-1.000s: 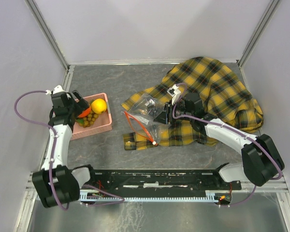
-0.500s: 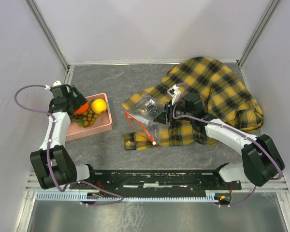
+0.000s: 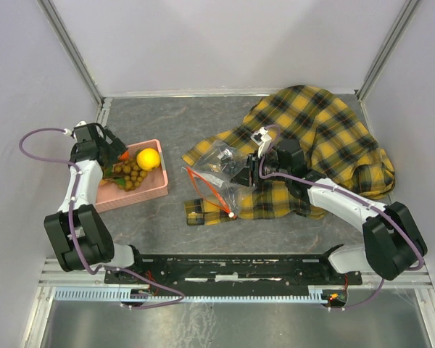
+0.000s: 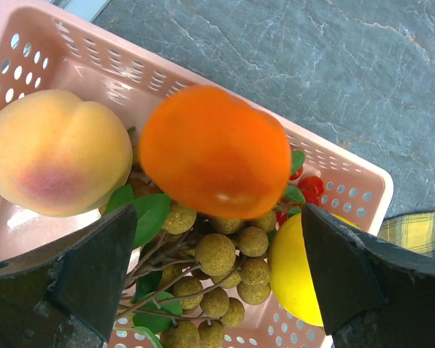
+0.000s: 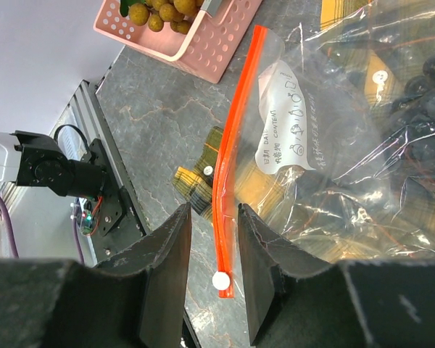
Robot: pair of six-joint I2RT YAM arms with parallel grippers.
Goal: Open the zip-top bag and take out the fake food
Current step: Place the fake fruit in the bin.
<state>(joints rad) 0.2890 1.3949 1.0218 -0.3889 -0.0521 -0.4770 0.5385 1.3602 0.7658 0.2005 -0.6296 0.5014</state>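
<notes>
My left gripper [image 3: 107,151] [image 4: 216,270] hangs open over the pink basket [image 3: 151,191] [image 4: 351,172]. An orange round fruit [image 4: 214,151], blurred, is loose just beyond its fingers, touching neither. Under it lie a peach [image 4: 54,154], a yellow fruit [image 3: 148,159] [image 4: 296,270], a tan grape bunch [image 3: 128,174] [image 4: 217,279] with green leaves, and red berries [image 4: 310,188]. The clear zip-top bag [image 3: 219,168] [image 5: 348,152] lies on the plaid cloth, with dark berries [image 5: 429,76] inside. My right gripper [image 3: 241,174] [image 5: 213,217] hovers above it, jaws slightly apart, the red-orange zip strip [image 5: 228,163] showing in the gap.
A yellow-black plaid cloth [image 3: 326,138] covers the back right of the table and runs under the bag. The bag's white label [image 5: 284,123] faces up. The dark rail with both arm bases [image 3: 232,268] runs along the near edge. Grey walls close in both sides.
My left gripper has drifted back and left over the basket, opened wider and let go of the orange fruit. The right arm and the bag have not moved.
</notes>
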